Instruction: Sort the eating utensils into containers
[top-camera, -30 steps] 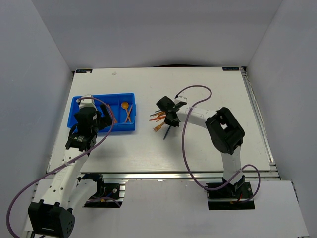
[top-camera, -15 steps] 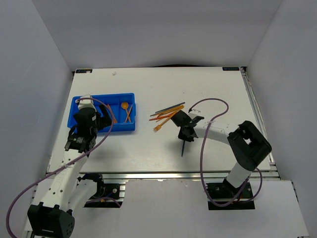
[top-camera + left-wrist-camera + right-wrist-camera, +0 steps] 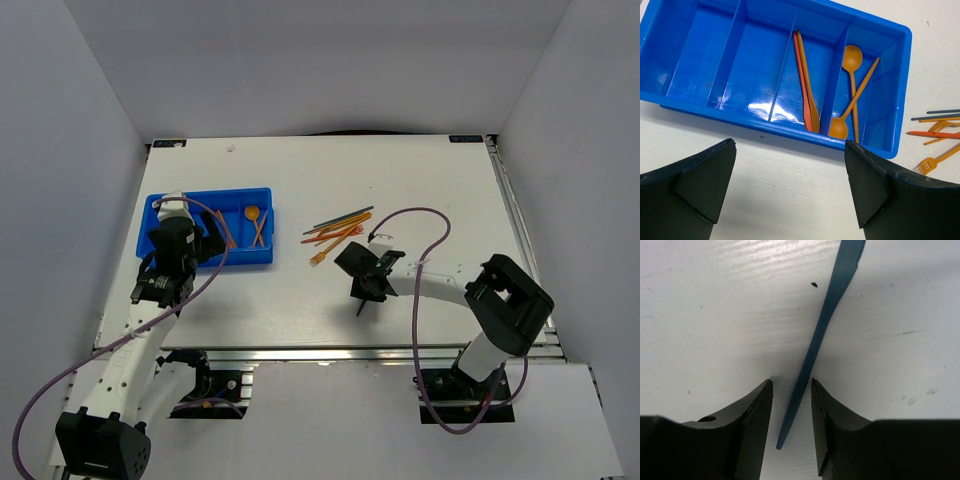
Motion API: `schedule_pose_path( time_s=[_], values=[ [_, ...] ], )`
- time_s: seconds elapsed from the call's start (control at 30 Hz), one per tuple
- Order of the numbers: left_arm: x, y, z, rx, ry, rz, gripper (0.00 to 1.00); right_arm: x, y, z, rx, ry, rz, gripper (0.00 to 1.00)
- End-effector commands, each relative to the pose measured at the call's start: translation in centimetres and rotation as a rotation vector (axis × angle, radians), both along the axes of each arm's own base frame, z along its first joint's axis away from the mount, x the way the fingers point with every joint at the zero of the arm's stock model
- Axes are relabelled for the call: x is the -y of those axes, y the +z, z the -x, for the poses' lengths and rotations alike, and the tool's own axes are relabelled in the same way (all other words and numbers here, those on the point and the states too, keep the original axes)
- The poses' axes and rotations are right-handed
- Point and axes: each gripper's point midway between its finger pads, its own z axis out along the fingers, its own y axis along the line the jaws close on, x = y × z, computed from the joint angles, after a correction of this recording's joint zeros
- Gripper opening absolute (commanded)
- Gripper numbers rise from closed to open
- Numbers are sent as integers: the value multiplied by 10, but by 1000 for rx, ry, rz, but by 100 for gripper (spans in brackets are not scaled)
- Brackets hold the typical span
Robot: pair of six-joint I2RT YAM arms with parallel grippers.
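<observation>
The blue tray (image 3: 205, 193) sits at the table's left; in the left wrist view (image 3: 695, 55) one compartment holds two orange-red sticks (image 3: 806, 85) and the rightmost holds two orange spoons (image 3: 852, 60). My left gripper (image 3: 790, 145) is open and empty over bare table just in front of the tray; it also shows in the top view (image 3: 208, 244). A dark blue knife (image 3: 822, 325) lies on the table between the slightly parted jaws of my right gripper (image 3: 791, 381), with a gap on each side. In the top view the right gripper (image 3: 366, 292) is at mid-table.
A loose pile of orange, red and dark utensils (image 3: 335, 228) lies right of the tray, its forks showing at the edge of the left wrist view (image 3: 937, 131). Purple cables (image 3: 430, 215) loop over both arms. White walls enclose the table.
My right gripper moved from the pile toward the table's near edge with the dark knife, then slightly left and down. The left arm has hardly moved.
</observation>
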Motion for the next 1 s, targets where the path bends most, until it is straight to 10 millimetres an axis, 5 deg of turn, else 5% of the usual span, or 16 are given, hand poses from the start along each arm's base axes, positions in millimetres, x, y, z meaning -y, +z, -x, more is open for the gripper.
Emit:
schedule_pose_path(
  time_s=[0.0, 0.17, 0.33, 0.5, 0.6, 0.67, 0.77, 0.97],
  values=[
    [-1, 12, 0, 26, 11, 2, 98, 31, -24, 38, -111, -28, 107, 42],
    [0, 15, 1, 37, 8, 7, 98, 47, -38, 47, -137, -63, 165, 31],
    [2, 16, 1, 38, 0, 12, 98, 51, -53, 57, -183, -64, 180, 3],
    [15, 10, 1, 17, -42, 71, 98, 31, -50, 55, -182, 4, 88, 0],
    [53, 2, 2, -9, -174, 239, 98, 16, -26, 44, -93, 78, 53, 0],
    [98, 3, 9, -9, -328, 440, 98, 3, 2, 36, -2, 118, -7, 0],
    [145, 26, 17, 55, -478, 627, 98, -17, 39, 29, 121, 191, -124, 0],
    [209, 40, 32, 92, -592, 740, 98, -30, 78, 26, 251, 276, -262, 0]
  ],
)
